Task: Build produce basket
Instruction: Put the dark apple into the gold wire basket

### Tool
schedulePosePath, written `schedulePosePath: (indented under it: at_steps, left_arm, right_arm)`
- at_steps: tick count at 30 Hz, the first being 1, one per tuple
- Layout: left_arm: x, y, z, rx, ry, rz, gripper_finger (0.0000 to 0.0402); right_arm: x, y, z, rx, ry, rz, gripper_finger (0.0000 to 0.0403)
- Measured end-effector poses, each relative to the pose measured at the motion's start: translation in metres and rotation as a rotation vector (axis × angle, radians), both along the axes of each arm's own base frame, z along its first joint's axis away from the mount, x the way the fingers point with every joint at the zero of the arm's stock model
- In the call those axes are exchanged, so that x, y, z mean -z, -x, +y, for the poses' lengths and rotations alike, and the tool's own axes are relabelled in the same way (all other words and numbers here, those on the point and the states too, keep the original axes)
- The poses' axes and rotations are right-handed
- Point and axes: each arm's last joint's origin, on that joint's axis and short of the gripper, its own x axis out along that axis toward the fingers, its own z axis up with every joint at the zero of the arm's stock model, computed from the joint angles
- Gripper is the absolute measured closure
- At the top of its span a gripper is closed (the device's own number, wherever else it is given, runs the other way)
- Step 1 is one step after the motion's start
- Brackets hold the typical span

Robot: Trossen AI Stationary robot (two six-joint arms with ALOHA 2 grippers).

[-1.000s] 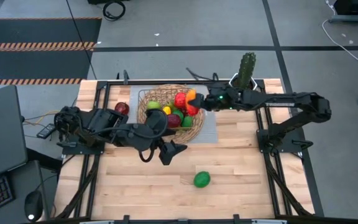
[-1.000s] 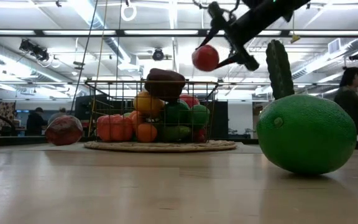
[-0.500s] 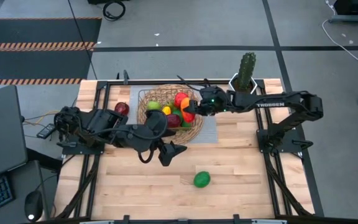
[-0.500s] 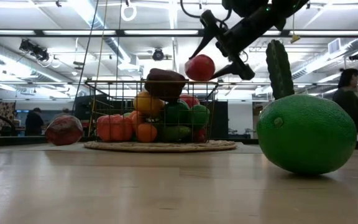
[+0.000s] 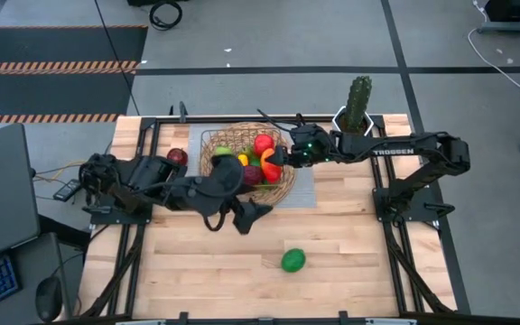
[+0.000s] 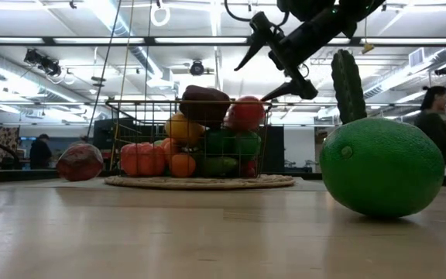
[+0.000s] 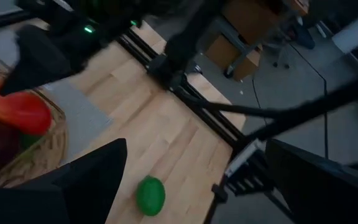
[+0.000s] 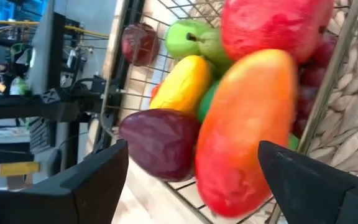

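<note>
Now my right gripper hangs open over the basket, and the red-orange mango lies on its fruit pile. Left gripper, also open, waits beside the basket.

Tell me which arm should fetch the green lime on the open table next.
Probably left. The left gripper hangs open nearer the lime; the right gripper is open over the basket, farther off.

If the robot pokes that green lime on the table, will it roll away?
Probably. The lime looks round and sits alone on flat wood, with nothing near to stop it. Its smooth skin may also slip in a pincer.
</note>
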Motion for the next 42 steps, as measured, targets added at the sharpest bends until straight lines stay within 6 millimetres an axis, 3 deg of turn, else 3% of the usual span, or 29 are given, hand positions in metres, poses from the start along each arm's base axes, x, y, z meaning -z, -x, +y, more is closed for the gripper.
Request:
schedulePosePath:
  at_steps: [5,14,22,32,42]
  left_arm:
    - [-0.004,0.011,0.026,-0.092,0.018,0.042,0.0012]
    - [-0.008,0.069,0.08,-0.258,-0.023,0.283,0.0012]
    - [-0.011,0.082,0.104,-0.308,-0.034,0.292,0.0012]
    - [0.009,0.082,0.146,-0.384,-0.084,0.434,0.0012]
    - [0.065,0.091,0.187,-0.387,0.042,0.69,0.0012]
  right_arm:
    - [-0.011,0.005,0.002,-0.057,0.008,-0.044,0.0028]
    - [-0.037,0.024,0.008,-0.11,0.064,-0.116,0.0016]
    - [-0.059,0.043,0.013,-0.157,0.104,-0.198,0.0016]
    - [-0.077,0.066,0.02,-0.233,0.155,-0.235,0.0016]
    - [-0.073,0.089,0.027,-0.31,0.19,-0.105,0.0016]
